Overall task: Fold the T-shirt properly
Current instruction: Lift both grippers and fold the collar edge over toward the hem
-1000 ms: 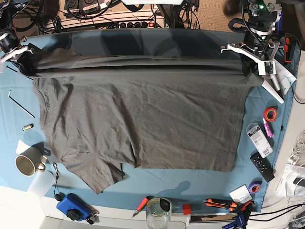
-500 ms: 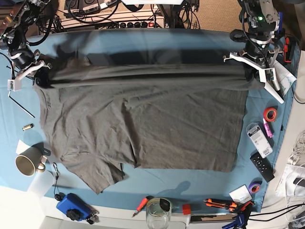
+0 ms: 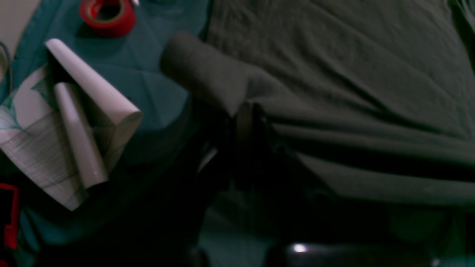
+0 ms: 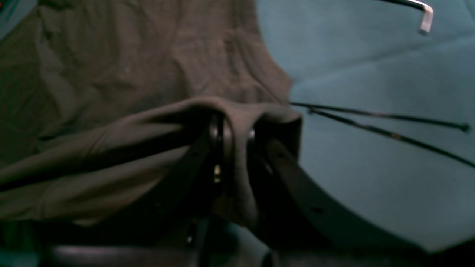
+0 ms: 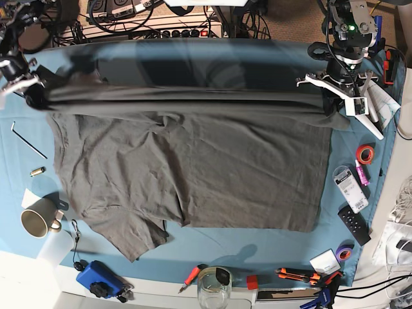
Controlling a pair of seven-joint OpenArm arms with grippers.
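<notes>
**Holding the far edge taut between both arms**

Stretching across the worktop (image 5: 193, 248), the T-shirt (image 5: 193, 174) lies mostly flat on the light blue cloth, its far edge lifted into a long, tight fold. The left claw (image 3: 243, 118) is clamped on one end of that fold; in the left wrist view the cloth bunches over its dark fingers. The right claw (image 4: 232, 133) is clamped on the other end, with fabric draped over both fingers in the right wrist view. One sleeve hangs toward the near edge, close to a mug (image 5: 37, 221). A red tape roll (image 3: 107, 13) sits just beside the shirt's side hem. A hex key (image 4: 423, 15) lies on the cloth, apart from the shirt.
</notes>
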